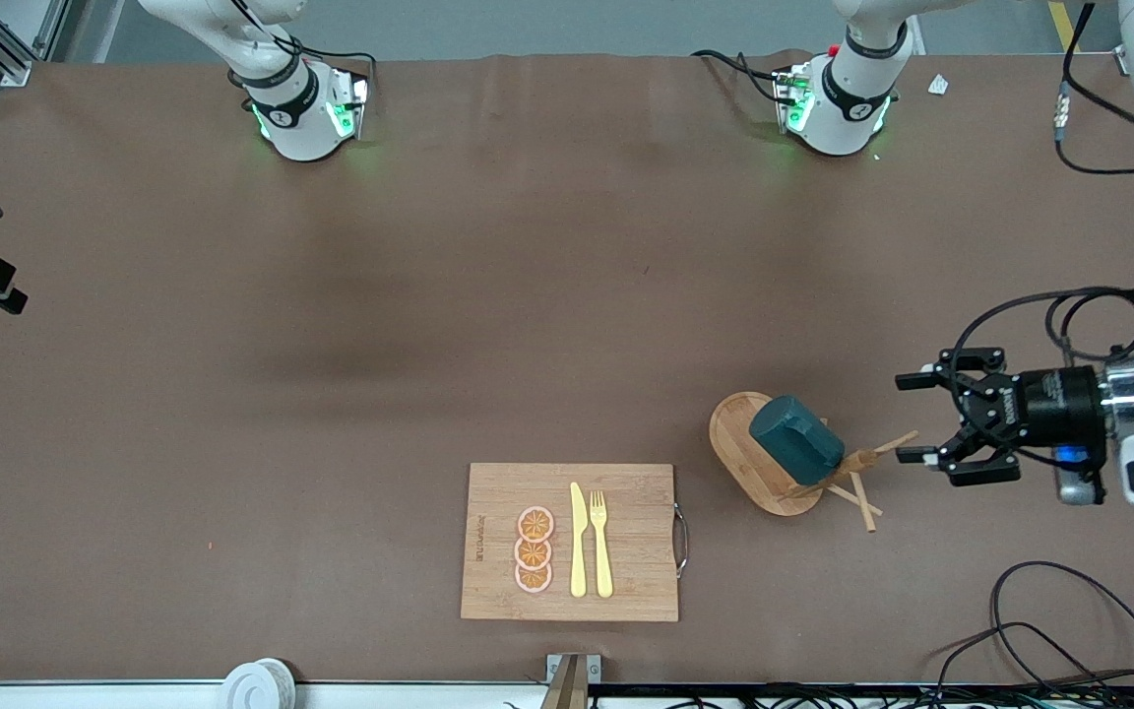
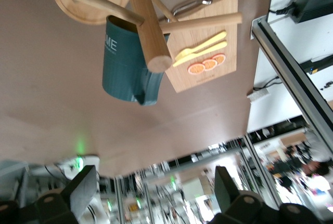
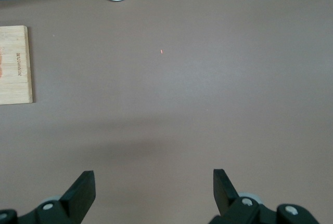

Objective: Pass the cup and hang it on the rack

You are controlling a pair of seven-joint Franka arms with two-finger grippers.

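Note:
The dark teal cup [image 1: 795, 433] hangs on a peg of the wooden rack [image 1: 736, 438], which stands near the left arm's end of the table. My left gripper [image 1: 912, 418] is open and empty, level with the rack's pegs and a short way off them toward the left arm's end. In the left wrist view the cup [image 2: 122, 68] hangs beside the rack's post [image 2: 145, 26], apart from my left gripper [image 2: 154, 193]. My right gripper [image 3: 153, 187] is open and empty over bare table; it shows at the left edge of the front view.
A wooden cutting board [image 1: 626, 581] with orange slices, a yellow knife and fork lies beside the rack, nearer the front camera. A white roll [image 1: 257, 684] sits at the table's front edge. Cables [image 1: 1069, 630] lie at the left arm's end.

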